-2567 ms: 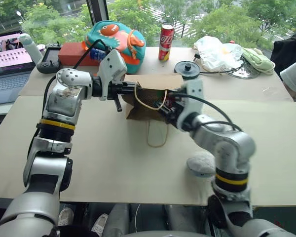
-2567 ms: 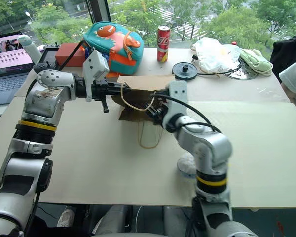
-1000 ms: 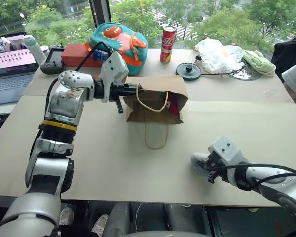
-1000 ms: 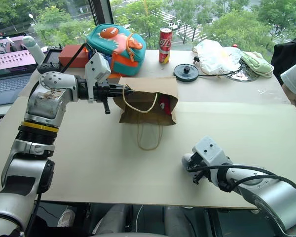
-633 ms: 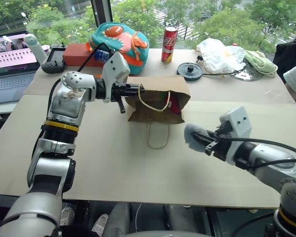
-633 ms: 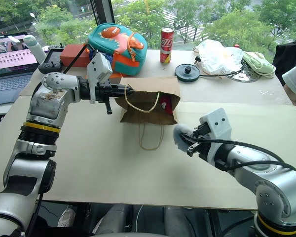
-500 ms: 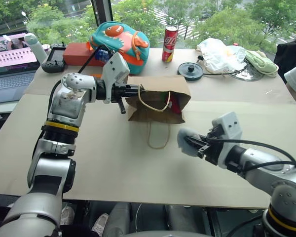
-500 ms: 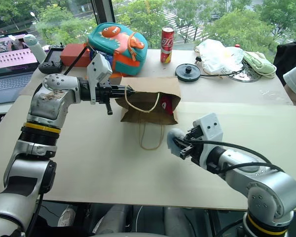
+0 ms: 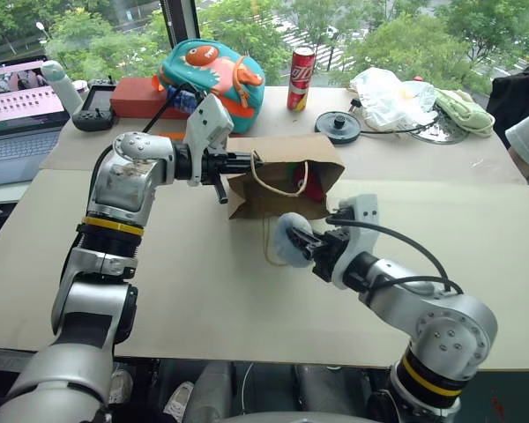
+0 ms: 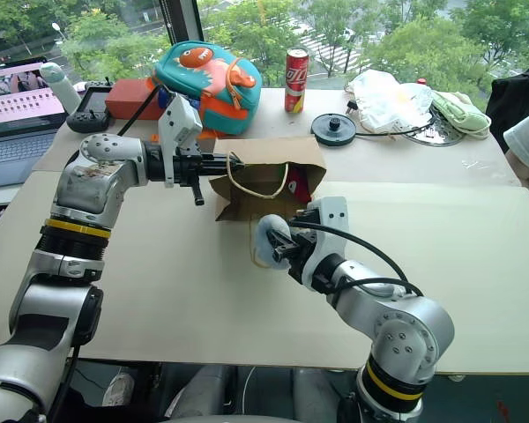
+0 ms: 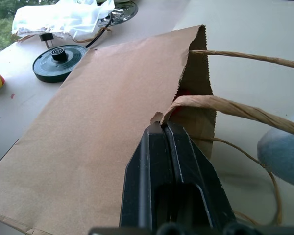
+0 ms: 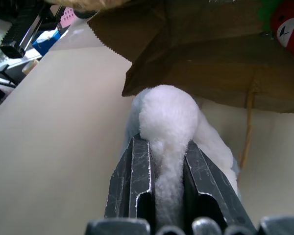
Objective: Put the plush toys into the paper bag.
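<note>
The brown paper bag lies on its side on the table with its mouth facing me. My left gripper is shut on the bag's upper rim by a twine handle and holds the mouth up. Inside the bag sits the red plush toy, of which the right wrist view catches a red patch. My right gripper is shut on the grey plush toy, held just above the table right in front of the bag's mouth. The plush bulges out past the fingertips.
The bag's lower twine handle lies on the table under the grey toy. Behind the bag stand a teal and orange backpack, a red can, a black round disc and a white plastic bag. A laptop sits far left.
My right arm has swung from the right of the bag leftward to the bag's mouth, carrying the grey plush toy. The left gripper keeps its hold on the bag.
</note>
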Motion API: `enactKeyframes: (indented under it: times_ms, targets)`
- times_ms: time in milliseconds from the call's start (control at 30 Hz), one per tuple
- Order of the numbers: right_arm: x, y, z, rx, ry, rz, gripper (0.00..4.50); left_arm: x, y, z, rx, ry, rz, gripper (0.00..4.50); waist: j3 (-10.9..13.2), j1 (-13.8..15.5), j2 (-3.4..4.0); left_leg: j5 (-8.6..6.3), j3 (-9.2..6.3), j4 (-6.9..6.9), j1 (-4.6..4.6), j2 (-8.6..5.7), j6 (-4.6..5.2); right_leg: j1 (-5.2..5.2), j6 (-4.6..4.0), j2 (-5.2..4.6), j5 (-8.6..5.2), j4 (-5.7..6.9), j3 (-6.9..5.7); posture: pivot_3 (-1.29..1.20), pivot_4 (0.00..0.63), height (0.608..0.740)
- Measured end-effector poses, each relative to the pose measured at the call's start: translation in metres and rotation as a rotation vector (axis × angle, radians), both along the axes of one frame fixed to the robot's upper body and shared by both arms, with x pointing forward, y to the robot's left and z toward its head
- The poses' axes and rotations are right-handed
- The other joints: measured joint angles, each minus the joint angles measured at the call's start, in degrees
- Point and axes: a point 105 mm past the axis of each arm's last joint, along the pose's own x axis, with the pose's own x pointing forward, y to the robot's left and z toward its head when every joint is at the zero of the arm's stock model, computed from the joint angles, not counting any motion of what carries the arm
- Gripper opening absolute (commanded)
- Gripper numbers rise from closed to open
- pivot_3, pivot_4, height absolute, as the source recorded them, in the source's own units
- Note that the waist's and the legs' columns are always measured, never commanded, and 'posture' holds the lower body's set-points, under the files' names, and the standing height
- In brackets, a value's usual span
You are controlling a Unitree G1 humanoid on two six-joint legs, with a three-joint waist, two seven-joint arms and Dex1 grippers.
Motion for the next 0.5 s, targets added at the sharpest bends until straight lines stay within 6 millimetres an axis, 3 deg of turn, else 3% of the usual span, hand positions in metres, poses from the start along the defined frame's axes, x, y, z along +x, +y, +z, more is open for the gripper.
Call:
enactKeyframes:
  times_ms: [167, 500]
  targets:
    - [0.017, 0.011, 0.004, 0.037, 0.002, -0.021, 0.32, -0.001, -0.001, 0.002, -0.003, -0.008, -0.006, 0.0, 0.0, -0.1, 0.01, 0.0, 0.01, -0.01, 0.03, 0.01, 0.0, -0.01, 0.0, 0.0, 0.0, 0.01, -0.01, 0.0, 0.15, 0.739]
    - [0.09, 0.019, -0.006, 0.068, 0.038, -0.187, 0.32, -0.003, -0.004, 0.004, -0.003, -0.02, -0.017, 0.0, 0.0, -0.4, 0.02, 0.0, 0.04, -0.08, 0.01, 0.0, -0.01, -0.1, -0.03, 0.0, 0.02, 0.03, 0.01, 0.0, 0.15, 0.739]
